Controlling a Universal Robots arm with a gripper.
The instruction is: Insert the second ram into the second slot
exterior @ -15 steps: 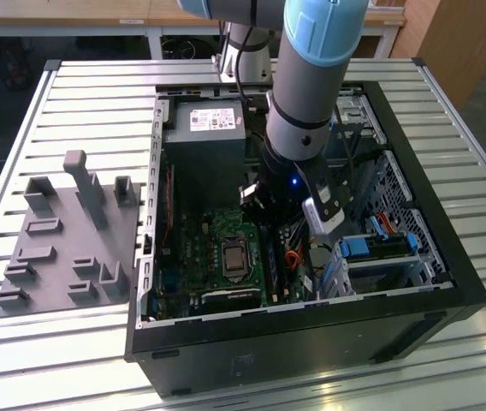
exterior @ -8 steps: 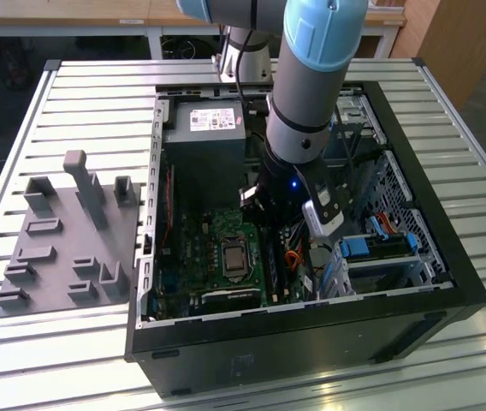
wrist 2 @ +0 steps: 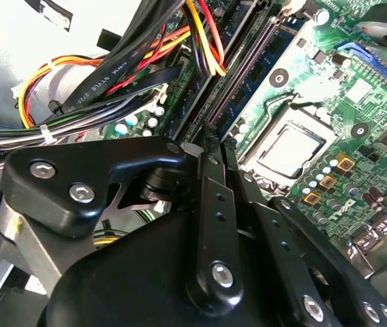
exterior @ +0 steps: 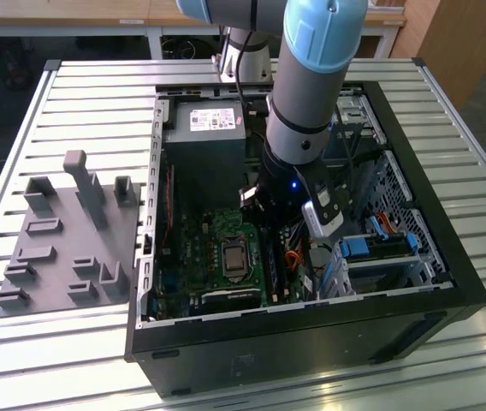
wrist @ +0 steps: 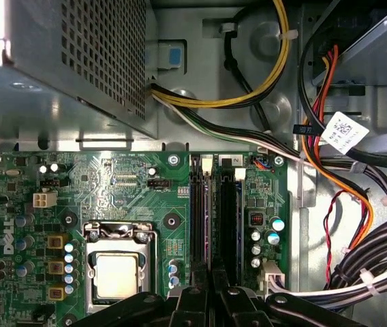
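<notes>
Nearest us, the hand (wrist 2: 214, 146) is closed above the RAM slots (wrist: 210, 211); we cannot tell what it grips.

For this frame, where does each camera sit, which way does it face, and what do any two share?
Exterior view: off the arm, above, looking down on the open computer case and the arm.
First wrist view: on the wrist, facing the motherboard and memory slots.
Second wrist view: on the wrist, looking obliquely past the gripper.
Both wrist views share the processor socket.
</notes>
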